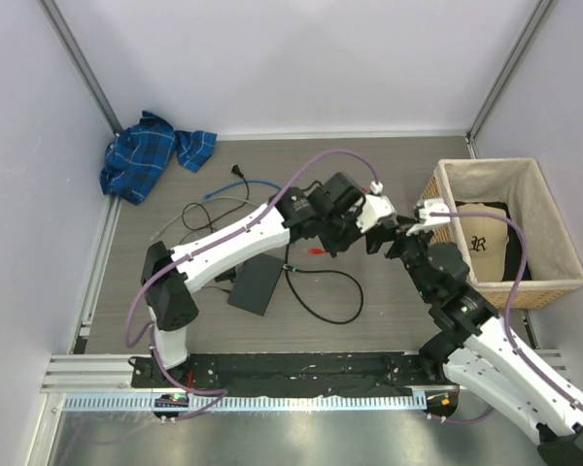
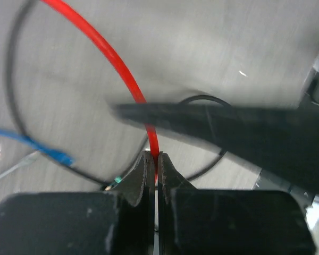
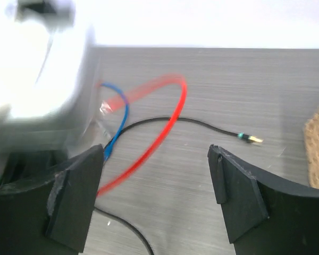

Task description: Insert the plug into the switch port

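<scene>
My left gripper (image 2: 157, 156) is shut on a thin red cable (image 2: 103, 50), which arcs up and away from the jaws. In the top view this gripper (image 1: 328, 243) hangs over the table's middle, and a bit of red cable (image 1: 316, 250) shows below it. A clear plug (image 3: 103, 108) lies at the red cable's far end, partly behind a blurred white arm part. The switch, a flat dark grey box (image 1: 256, 283), lies left of the gripper; its port cannot be made out. My right gripper (image 3: 156, 151) is open above the table, close beside the left one (image 1: 400, 233).
A black cord (image 1: 321, 296) loops beside the box, and its gold-tipped plug (image 3: 250, 139) lies on the table. A blue cable (image 1: 253, 184) runs at the back. A plaid cloth (image 1: 151, 155) sits back left, a wicker basket (image 1: 554, 233) on the right.
</scene>
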